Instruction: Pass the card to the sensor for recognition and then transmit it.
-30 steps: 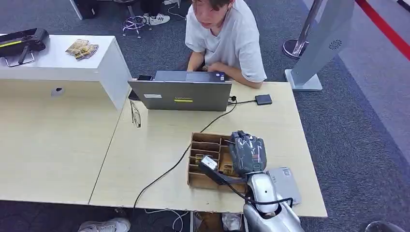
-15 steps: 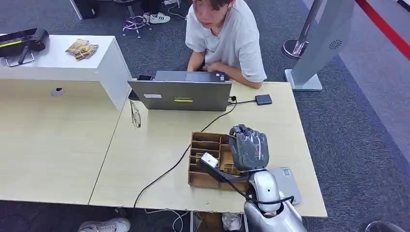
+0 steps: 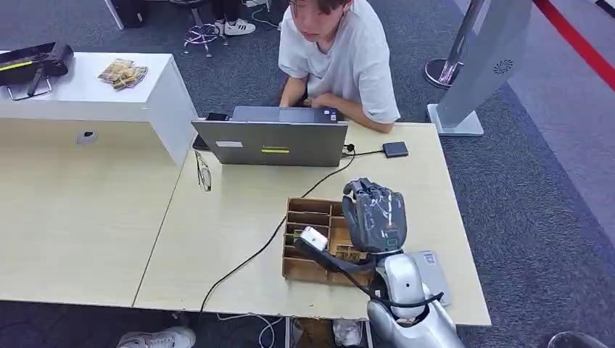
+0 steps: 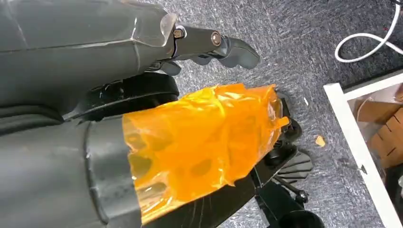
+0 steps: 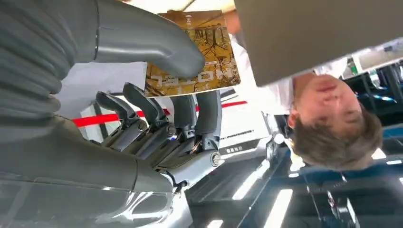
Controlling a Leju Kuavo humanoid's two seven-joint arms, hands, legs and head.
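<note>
The card, a brown and gold one with printed lettering, sits pinched in the right robot hand, the thick grey thumb pressing on one face and the darker fingers backing the other. From the head view, that right robot hand hangs above the wooden compartment box near the front edge of the light wood surface, knuckles up, the card itself hidden under the hand there. More cards of the same brown tone lie in the box's compartments. Just beside the box, on the right, a flat grey device lies partly covered by the silver forearm. A black cable runs across the surface toward a grey laptop, where a person in a white shirt sits. A small black square device rests beside the laptop. The left robot hand hangs over grey carpet, an orange film wrapped around its thumb, its dark fingers curled in with nothing in them.
</note>
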